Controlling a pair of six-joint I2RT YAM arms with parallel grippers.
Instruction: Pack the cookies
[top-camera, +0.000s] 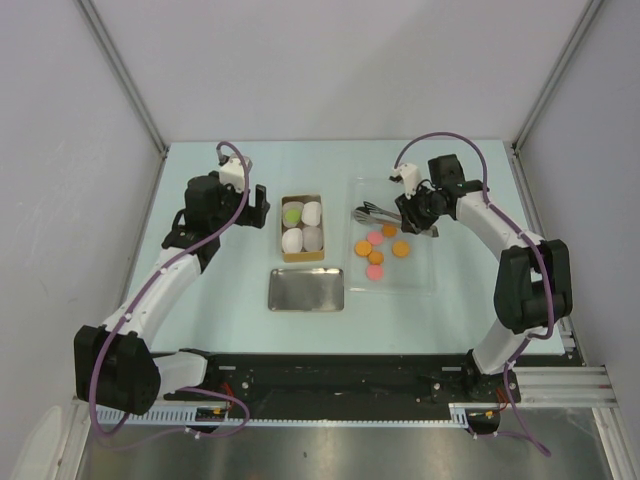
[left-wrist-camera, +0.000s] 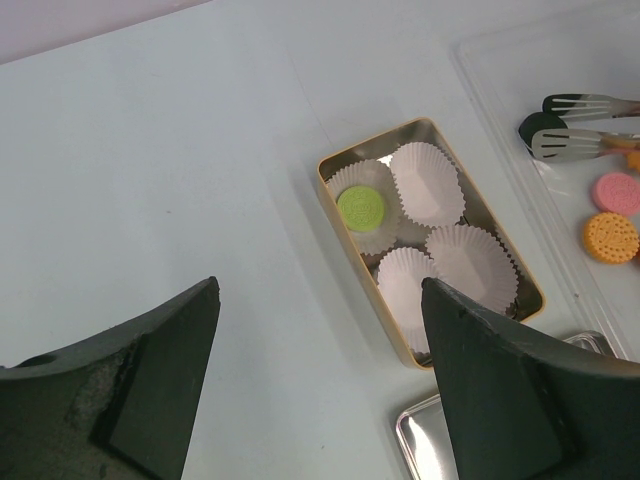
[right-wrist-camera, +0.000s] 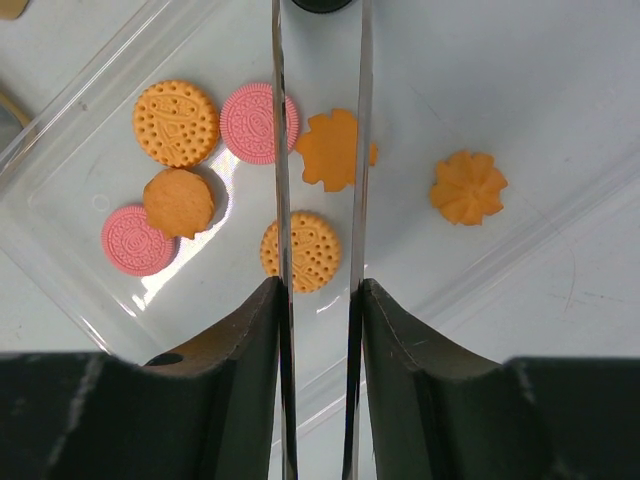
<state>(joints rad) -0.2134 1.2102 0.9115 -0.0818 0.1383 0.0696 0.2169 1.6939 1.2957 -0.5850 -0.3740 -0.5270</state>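
My right gripper (top-camera: 420, 212) (right-wrist-camera: 320, 290) is shut on metal tongs (top-camera: 375, 213) (right-wrist-camera: 279, 150) over the clear tray (top-camera: 420, 270). A black cookie (left-wrist-camera: 538, 125) (right-wrist-camera: 320, 4) sits between the tong tips. Orange cookies (right-wrist-camera: 176, 122) (top-camera: 401, 248) and pink cookies (right-wrist-camera: 255, 122) (top-camera: 375, 238) lie loose in the tray. A green cookie (left-wrist-camera: 361, 208) (top-camera: 292, 213) lies in a paper cup inside the tan tin (top-camera: 302, 256) (left-wrist-camera: 365, 265). My left gripper (top-camera: 255, 208) (left-wrist-camera: 320, 290) is open and empty, just left of the tin.
Three other white paper cups (left-wrist-camera: 427, 182) in the tin hold nothing. A silver lid (top-camera: 306, 289) (left-wrist-camera: 420, 440) lies on the table in front of the tin. White walls and a metal frame enclose the table.
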